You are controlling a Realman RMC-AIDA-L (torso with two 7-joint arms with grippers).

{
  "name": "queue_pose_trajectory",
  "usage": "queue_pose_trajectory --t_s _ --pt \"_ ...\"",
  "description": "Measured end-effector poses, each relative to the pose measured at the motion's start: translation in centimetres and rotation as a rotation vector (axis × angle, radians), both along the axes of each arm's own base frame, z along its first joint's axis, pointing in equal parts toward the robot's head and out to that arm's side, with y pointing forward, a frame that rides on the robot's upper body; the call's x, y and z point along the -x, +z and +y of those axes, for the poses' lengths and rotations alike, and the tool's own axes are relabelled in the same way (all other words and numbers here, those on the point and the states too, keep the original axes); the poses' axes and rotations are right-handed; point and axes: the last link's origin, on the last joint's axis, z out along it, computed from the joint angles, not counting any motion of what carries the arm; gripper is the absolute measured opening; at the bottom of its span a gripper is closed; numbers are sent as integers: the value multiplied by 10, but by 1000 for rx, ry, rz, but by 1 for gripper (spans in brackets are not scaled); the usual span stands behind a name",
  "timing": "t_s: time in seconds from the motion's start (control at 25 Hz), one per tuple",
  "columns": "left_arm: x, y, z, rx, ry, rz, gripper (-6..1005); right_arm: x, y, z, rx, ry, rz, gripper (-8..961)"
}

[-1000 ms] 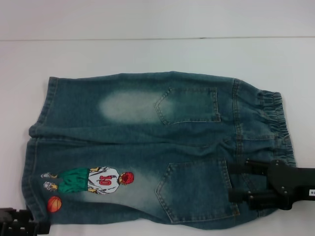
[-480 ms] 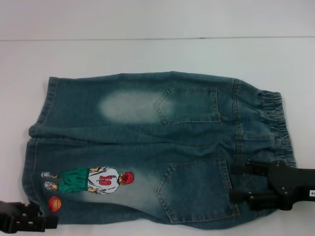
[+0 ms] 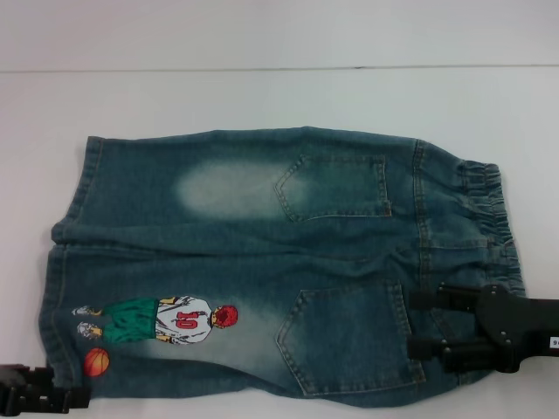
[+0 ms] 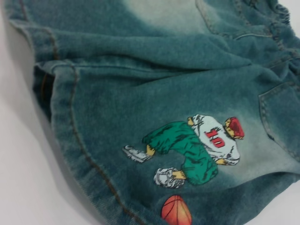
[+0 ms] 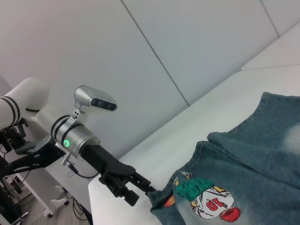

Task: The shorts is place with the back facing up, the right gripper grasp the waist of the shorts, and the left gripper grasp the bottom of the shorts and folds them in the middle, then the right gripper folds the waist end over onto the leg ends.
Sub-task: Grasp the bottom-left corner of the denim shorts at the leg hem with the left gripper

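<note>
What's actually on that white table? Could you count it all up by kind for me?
Shorts: 1
Robot grippers: 2, the left gripper at the leg corner by the print, the right gripper over the waist end
White table: 1
Total: 4

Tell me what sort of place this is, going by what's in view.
Probably a robotics lab or test room, not a home: a bare white table holding only the shorts, plain grey panelled walls, and the left gripper on a white arm with a green light.
</note>
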Motion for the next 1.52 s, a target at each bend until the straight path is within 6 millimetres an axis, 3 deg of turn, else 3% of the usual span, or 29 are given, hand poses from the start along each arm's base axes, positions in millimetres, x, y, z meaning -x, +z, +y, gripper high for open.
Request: queue_pose_trajectory --t_s 1.52 --pt "-7 -4 11 9 -19 56 933 -1 0 2 -2 -16 -7 943"
